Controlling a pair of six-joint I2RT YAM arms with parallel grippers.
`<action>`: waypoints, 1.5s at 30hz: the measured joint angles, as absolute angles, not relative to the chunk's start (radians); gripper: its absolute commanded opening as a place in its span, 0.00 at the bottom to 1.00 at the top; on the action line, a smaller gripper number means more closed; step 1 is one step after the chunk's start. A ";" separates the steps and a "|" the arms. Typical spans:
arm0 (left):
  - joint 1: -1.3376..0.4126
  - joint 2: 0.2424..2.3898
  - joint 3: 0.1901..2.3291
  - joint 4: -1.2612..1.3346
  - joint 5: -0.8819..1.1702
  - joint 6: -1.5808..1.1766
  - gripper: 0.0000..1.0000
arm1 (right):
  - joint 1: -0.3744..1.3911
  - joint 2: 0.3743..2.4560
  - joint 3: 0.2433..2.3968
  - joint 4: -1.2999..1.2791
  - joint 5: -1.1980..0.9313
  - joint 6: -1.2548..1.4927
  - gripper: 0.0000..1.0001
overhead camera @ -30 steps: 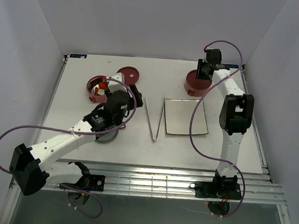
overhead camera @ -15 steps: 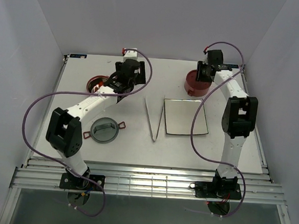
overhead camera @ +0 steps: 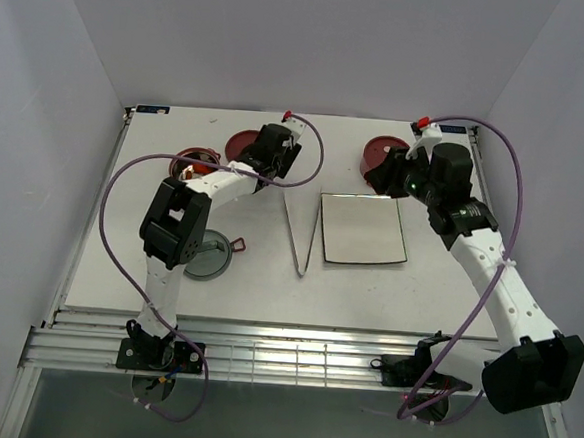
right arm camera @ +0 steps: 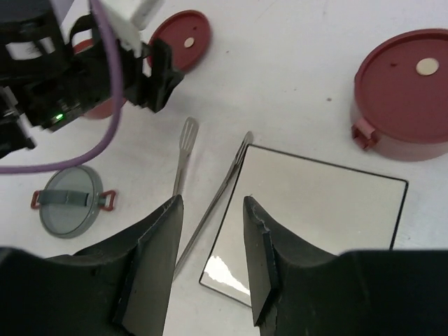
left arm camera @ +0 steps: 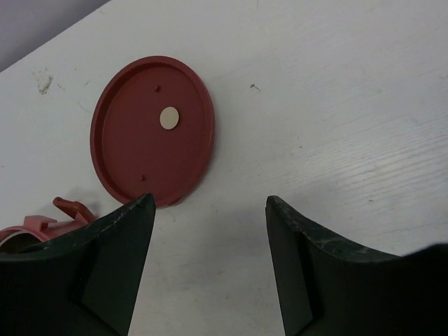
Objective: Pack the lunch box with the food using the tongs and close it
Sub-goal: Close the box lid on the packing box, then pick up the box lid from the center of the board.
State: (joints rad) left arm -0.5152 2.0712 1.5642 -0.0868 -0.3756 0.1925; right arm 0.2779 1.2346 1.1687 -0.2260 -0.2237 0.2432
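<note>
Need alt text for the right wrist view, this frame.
The open, empty right hand hangs over a white table, above the tongs lying beside a square plate. A lidded red bowl sits upper right; a loose red lid, the left arm and a grey cover lie to the left.

No readable text anywhere; pale round sticker [left arm camera: 169, 117] on red lid [left arm camera: 133, 140] blank.

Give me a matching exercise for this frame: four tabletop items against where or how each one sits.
Things:
1. tongs
2. grey top cover
3. loose red disc lid
4. right-hand red bowl

Places or states:
A. lid on, far right
B. far side, left half, lying loose on the table
C. beside the white plate's left edge
D. near left, clasps sticking out sideways

Pairs: 1-C, 2-D, 3-B, 4-A
</note>
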 measured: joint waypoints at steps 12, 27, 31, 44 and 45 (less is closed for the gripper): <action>-0.455 2.255 1.603 -0.058 -0.328 0.244 0.69 | 0.331 0.755 0.896 -0.224 -0.241 0.263 0.48; -0.421 2.331 1.664 0.035 -0.334 0.267 0.51 | 0.332 0.648 0.885 -0.239 -0.242 0.262 0.49; -0.421 2.334 1.665 0.032 -0.334 0.265 0.33 | 0.332 0.644 0.885 -0.240 -0.242 0.261 0.49; -0.441 2.263 1.663 -0.024 -0.368 0.231 0.00 | 0.332 0.622 0.885 -0.239 -0.247 0.263 0.49; -0.451 2.248 1.664 -0.035 -0.378 0.231 0.00 | 0.332 0.618 0.884 -0.239 -0.247 0.264 0.49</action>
